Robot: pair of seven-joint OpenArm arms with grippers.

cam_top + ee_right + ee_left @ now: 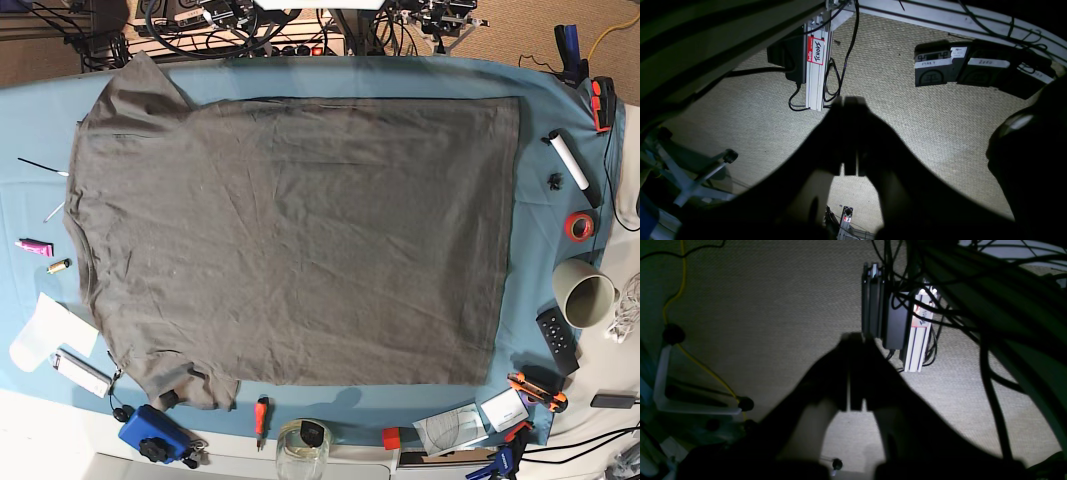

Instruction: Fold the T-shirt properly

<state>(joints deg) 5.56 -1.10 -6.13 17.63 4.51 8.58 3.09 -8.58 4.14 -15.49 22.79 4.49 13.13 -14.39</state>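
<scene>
No fold was made yet: the T-shirt (290,240) lay fully spread and flat, wrinkled, across the middle of the worktop (540,80), covering most of the teal cloth. All of the folding was left, by my read: sleeves in, sides over, then halving.

Long axis ran left to right across the base view. The collar end sat at the worktop's left edge and the hem (508,230) faced the right edge. 1 sleeve (135,95) reached toward the far-left corner, the other sleeve (185,385) toward the near-left corner. Collar itself was not clearly visible.

Both arms' grippers showed at the far edge of the base view. Both wrist cameras looked down at carpet floor, well away from the shirt. The left hand (853,340) had its jaws pressed together, holding nothing. The right hand (850,100) was likewise closed and empty. Neither touched the shirt.
</scene>
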